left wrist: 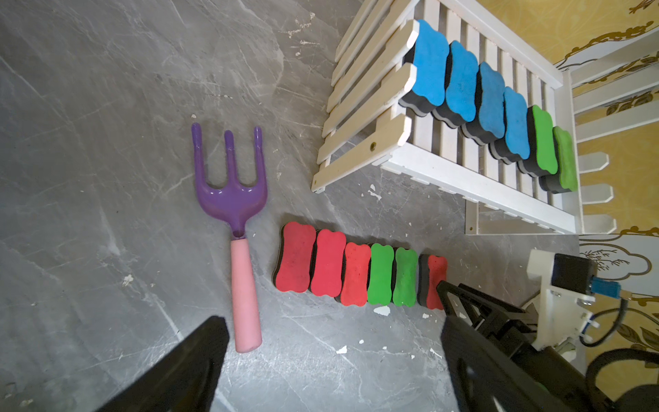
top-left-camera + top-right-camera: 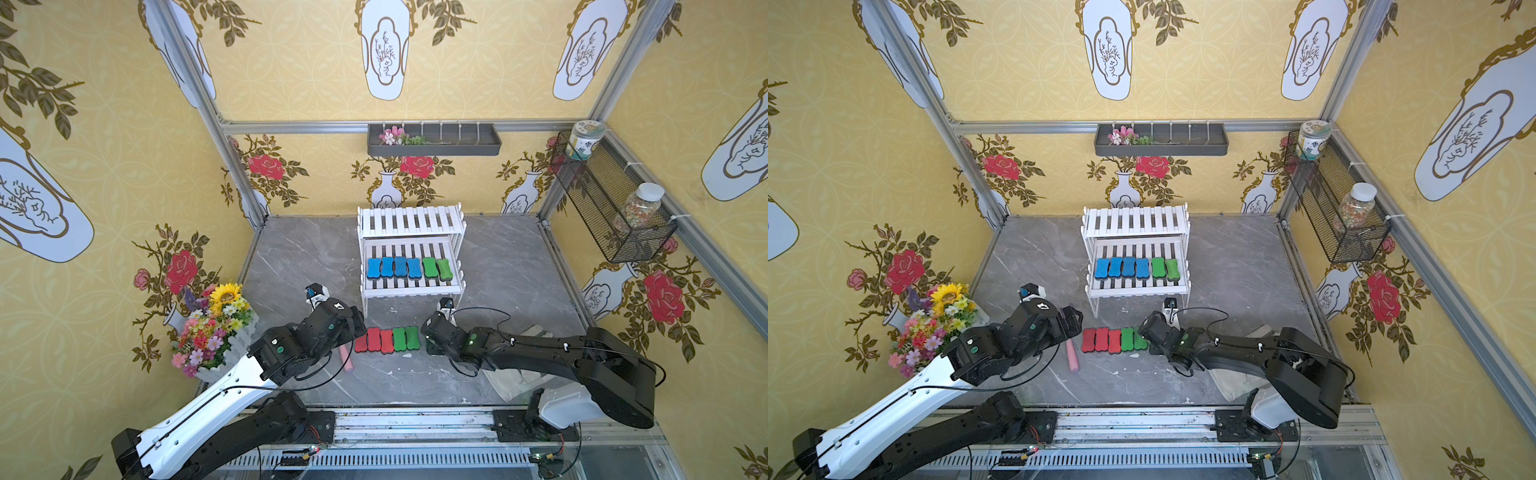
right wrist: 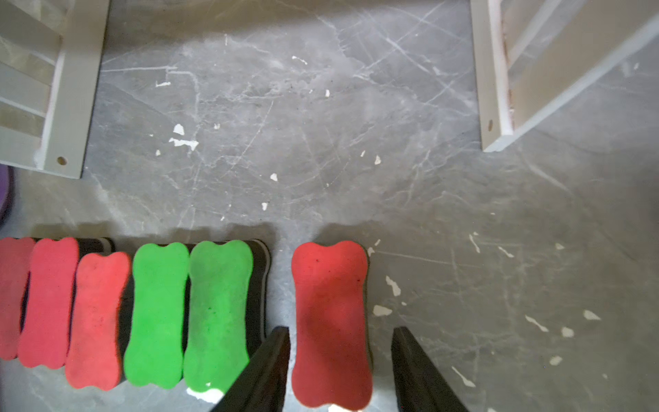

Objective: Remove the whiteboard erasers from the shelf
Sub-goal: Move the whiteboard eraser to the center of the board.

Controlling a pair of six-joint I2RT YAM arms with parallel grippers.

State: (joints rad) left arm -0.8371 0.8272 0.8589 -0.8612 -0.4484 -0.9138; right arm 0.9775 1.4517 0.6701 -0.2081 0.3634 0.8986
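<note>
Right gripper (image 3: 338, 330) astride fourth red eraser (image 3: 330, 285), half the job done
Jaws narrowly parted, gap either side, eraser flat on table (image 3: 285, 125); left gripper (image 1: 331, 319) gapes wide, empty. Six erasers (image 1: 356, 273) rowed before shelf (image 2: 411, 288); four blue erasers (image 2: 395, 267), two green erasers (image 2: 437, 268) left on lower tier. Both top views hide that red one under the arm but show upper tier (image 2: 409, 222) bare

On the grey marble desk (image 2: 299, 257) stands a white two-tier shelf (image 2: 411, 289), far middle. Its lower tier carries four blue erasers (image 2: 394, 267) and two green erasers (image 2: 437, 268) side by side. Nearer, on the desk itself, lie three red erasers (image 2: 374, 338), a green pair (image 2: 400, 338), then a lone red eraser (image 3: 331, 321) just apart to the right. A purple garden fork (image 1: 231, 199) lies left of them, and a flower planter (image 2: 239, 343) stands at the left edge.
</note>
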